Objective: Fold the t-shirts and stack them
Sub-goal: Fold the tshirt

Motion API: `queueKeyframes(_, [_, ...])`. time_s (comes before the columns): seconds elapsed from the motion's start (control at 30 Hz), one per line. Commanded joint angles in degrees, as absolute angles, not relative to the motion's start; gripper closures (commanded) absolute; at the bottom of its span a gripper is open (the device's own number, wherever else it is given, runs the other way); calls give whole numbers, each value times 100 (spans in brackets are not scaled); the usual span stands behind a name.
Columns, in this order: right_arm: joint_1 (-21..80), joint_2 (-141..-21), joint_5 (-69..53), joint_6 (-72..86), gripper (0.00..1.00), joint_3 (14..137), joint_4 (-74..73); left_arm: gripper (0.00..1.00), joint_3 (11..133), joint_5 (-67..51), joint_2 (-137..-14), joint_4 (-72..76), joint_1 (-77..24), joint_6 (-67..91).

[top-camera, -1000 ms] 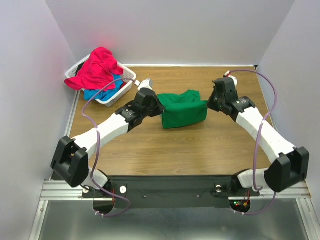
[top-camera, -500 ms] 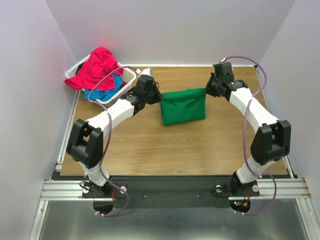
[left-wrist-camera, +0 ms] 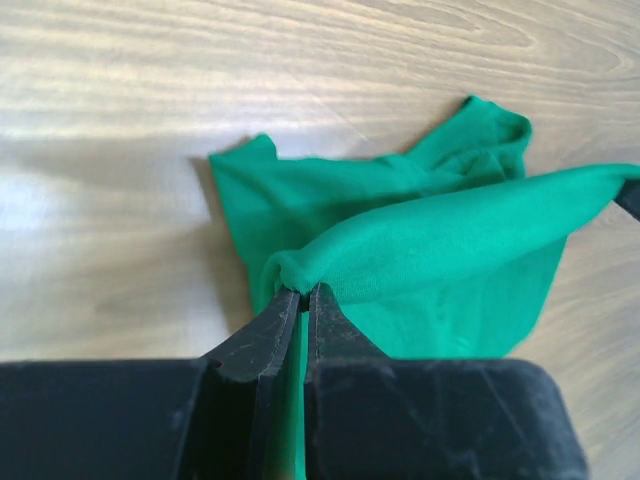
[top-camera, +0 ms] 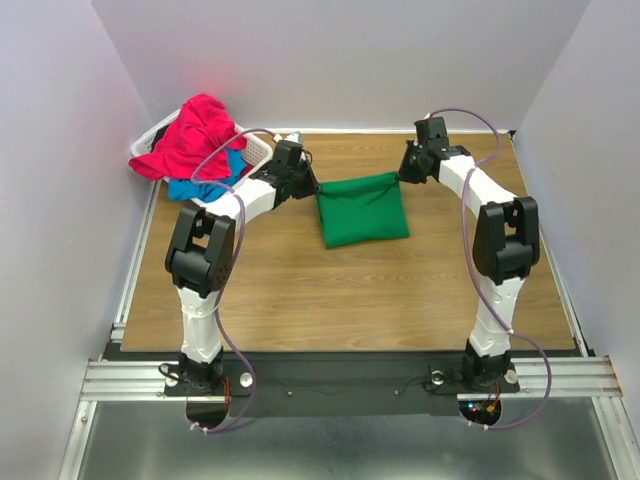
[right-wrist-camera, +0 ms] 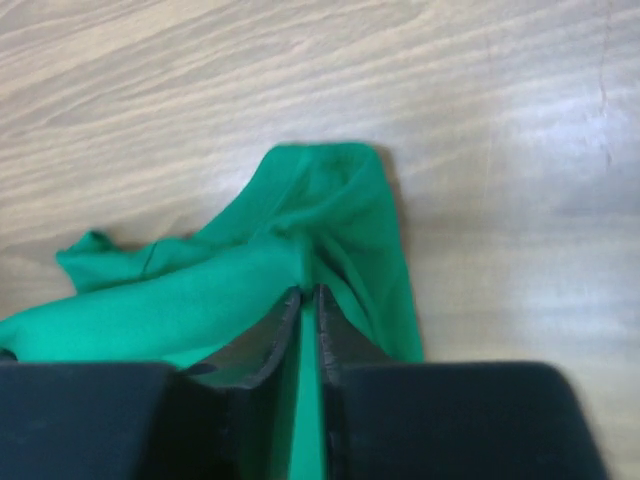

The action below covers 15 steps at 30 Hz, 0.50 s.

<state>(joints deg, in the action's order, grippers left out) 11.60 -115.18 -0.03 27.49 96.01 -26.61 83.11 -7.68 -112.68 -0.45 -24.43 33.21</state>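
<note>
Now that the left tool (left-wrist-camera: 305, 291) and right tool (right-wrist-camera: 308, 290) have carried its far corners outward, each pinched shut on one, the green shirt (top-camera: 362, 212) lies stretched on the counter's (top-camera: 300, 300) far half, apparently folded double, ready for laying flat.

Upper left of the frame: white slotted plastic basket (top-camera: 257, 150), set on the far left corner of the wood-grain counter (top-camera: 350, 290), close to the pale walls (top-camera: 340, 60). Along the bottom: silver slotted rail (top-camera: 110, 380), black plate (top-camera: 350, 375) across its middle. Soft glare on the wood in both close views.
</note>
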Motion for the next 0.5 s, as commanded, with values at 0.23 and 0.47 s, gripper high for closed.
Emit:
queueKeyframes(0.23, [993,-11602,-448,2374,13,9941,-2408,2,9036,-1213,-11145,9,-2268,2865])
queueKeyframes(0.47, [993,-11057,-826,1987,10,8932,-2408,2,7580,-1126,-9942,9,-2399,2979])
